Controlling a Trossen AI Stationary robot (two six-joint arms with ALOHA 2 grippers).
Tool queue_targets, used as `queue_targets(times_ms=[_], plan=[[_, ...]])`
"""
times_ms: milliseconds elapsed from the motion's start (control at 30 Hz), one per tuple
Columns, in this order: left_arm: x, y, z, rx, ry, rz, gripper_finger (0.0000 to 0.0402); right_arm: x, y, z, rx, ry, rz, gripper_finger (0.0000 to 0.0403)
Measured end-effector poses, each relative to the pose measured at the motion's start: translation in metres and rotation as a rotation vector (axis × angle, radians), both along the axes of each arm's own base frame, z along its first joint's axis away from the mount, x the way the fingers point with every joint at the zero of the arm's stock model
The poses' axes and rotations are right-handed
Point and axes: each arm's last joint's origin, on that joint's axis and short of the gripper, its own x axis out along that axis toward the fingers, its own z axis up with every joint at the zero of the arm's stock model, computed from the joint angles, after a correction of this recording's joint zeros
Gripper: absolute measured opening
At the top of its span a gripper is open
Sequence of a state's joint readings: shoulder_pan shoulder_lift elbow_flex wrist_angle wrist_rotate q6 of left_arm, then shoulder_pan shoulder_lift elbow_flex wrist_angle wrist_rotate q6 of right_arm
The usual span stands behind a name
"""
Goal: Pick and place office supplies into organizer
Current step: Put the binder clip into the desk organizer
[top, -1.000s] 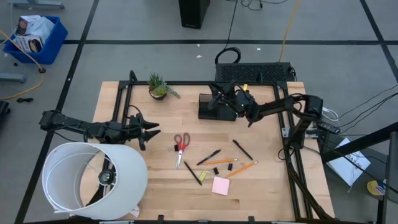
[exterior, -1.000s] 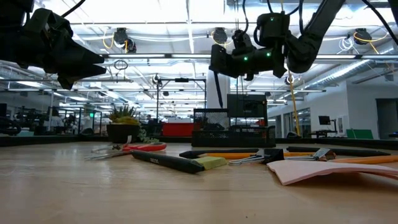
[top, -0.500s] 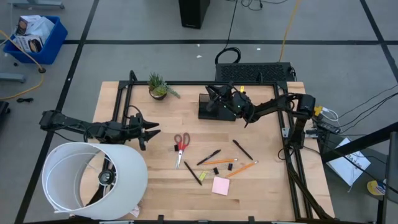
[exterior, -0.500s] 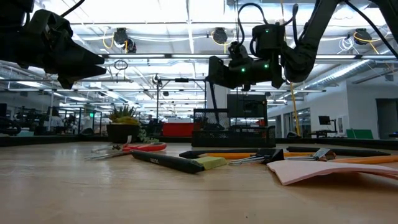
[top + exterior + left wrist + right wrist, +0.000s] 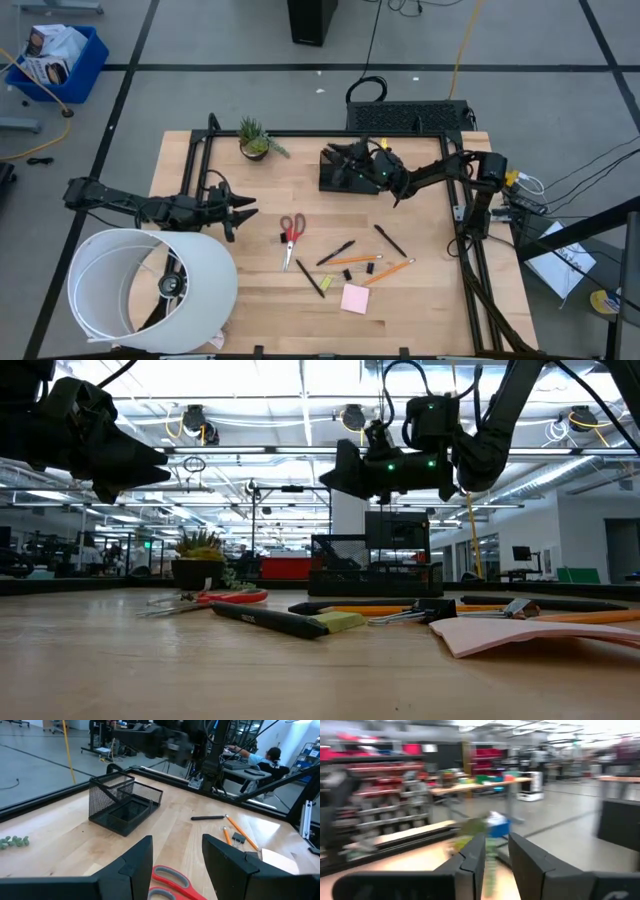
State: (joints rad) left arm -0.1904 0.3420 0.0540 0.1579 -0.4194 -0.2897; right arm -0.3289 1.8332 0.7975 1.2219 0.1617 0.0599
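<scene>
tabletop [image 5: 430, 300]: light wood, framed by black rails.

organizer [image 5: 338, 172]: dark mesh desk organizer at the far middle of the tabletop, taller compartment beside a lower one; nothing visible inside in the left wrist view.

right gripper [image 5: 335, 153]: held in the air over the organizer; jaws parted by a narrow gap, nothing between them.

left gripper [image 5: 243, 208]: waits above the left side of the tabletop, near the red-handled scissors [image 5: 291, 232]; jaws apart, holding nothing.

office supplies, all lying loose on the tabletop, well apart from the organizer: scissors left of centre; black pens [image 5: 336, 252] and orange pencils [image 5: 390, 271] in the middle; pink sticky-note pad [image 5: 355, 298] nearest the front edge.

other items: potted plant [image 5: 254, 139] at the far left; large white cylinder [image 5: 150, 290] at the front left corner.
</scene>
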Motion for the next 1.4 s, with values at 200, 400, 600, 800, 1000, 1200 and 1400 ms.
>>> queue_targets(times_ms=[200,400,600,800,1000,1200,1400], plan=[[0.000,0.000,0.000,0.000,0.000,0.000,0.0175,0.009,0.030,0.001,-0.013,-0.009,0.243,0.0073],[0.000,0.000,0.000,0.000,0.000,0.001,0.0175,0.016,0.063,-0.001,-0.015,0.012,0.387,0.0073],[0.000,0.000,-0.001,0.001,0.007,0.001,0.0175,0.020,0.090,-0.015,0.028,0.153,0.464,0.0073],[0.000,0.000,-0.001,0.001,0.006,0.001,0.0175,0.019,0.111,-0.028,0.111,0.271,0.523,0.0073],[0.000,0.000,-0.001,0.000,0.006,0.001,0.0175,0.015,0.129,-0.038,0.157,0.403,0.647,0.0073],[0.000,0.000,0.000,-0.001,0.004,0.002,0.0175,0.012,0.139,-0.040,0.176,0.447,0.791,0.0073],[0.000,0.000,0.000,-0.001,0.004,0.002,0.0175,0.004,0.140,-0.058,0.266,0.638,0.792,0.0073]])
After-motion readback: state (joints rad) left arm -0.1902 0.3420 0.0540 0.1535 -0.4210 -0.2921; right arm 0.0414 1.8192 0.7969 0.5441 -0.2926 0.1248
